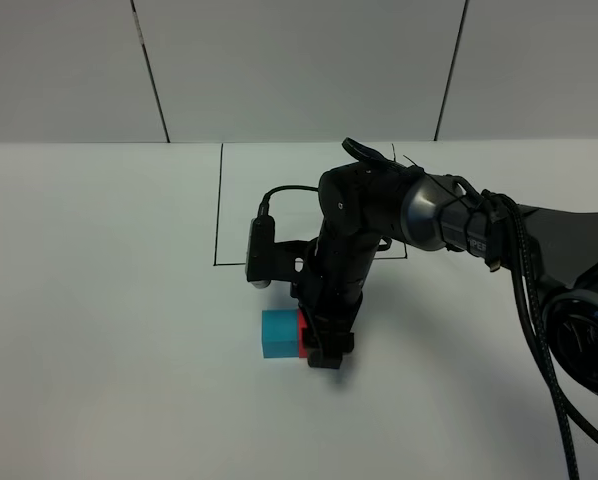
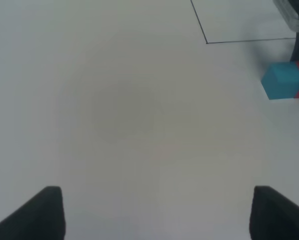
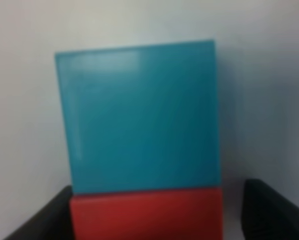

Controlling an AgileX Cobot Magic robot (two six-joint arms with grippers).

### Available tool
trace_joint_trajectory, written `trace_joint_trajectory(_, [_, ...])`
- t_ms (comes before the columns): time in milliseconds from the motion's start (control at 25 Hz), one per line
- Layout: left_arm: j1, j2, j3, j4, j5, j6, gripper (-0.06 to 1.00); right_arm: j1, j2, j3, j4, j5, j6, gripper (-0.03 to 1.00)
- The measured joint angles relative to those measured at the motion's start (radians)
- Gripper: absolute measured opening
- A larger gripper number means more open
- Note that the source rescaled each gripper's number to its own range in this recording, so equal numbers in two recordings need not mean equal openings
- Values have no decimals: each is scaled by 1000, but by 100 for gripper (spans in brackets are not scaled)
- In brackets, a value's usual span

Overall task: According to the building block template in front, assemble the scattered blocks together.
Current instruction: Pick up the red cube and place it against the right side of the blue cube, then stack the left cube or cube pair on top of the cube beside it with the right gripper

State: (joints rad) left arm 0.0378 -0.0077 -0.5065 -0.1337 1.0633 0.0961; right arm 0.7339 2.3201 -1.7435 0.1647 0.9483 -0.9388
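Note:
The cyan-blue block (image 1: 277, 334) and the red block (image 1: 301, 335) sit side by side, touching, on the white table just in front of the black outlined rectangle (image 1: 219, 200). My right gripper (image 1: 324, 345) points down over the red block (image 3: 147, 215). Its fingers straddle that block, and a gap shows beside one finger (image 3: 269, 210). The cyan block (image 3: 139, 120) lies just beyond the fingertips. My left gripper (image 2: 154, 215) hovers wide open over bare table, well away from the cyan block (image 2: 282, 82). The template is out of view.
The right arm and its cables (image 1: 539, 260) reach in from the right edge over the table. The black outline's corner (image 2: 206, 43) lies behind the blocks. White table surface (image 1: 99, 330) spreads to the left and front.

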Motion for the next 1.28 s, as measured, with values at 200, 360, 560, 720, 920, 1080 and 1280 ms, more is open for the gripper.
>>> trace_joint_trajectory(200, [0,0,0,0,0,0,100,-2,-18,8,-23,53,35,47])
trace_joint_trajectory(360, [0,0,0,0,0,0,100,-2,-56,8,-37,82,59,47])
trace_joint_trajectory(560, [0,0,0,0,0,0,100,-2,-110,8,-112,110,129,47])
trace_joint_trajectory(720, [0,0,0,0,0,0,100,-20,-160,8,-148,120,202,47])
trace_joint_trajectory(920, [0,0,0,0,0,0,100,-94,-248,8,-150,122,262,47])
trace_joint_trajectory(1080, [0,0,0,0,0,0,100,-162,-339,8,-153,126,302,47])
trace_joint_trajectory(1280, [0,0,0,0,0,0,100,-249,-463,8,-153,130,337,47])
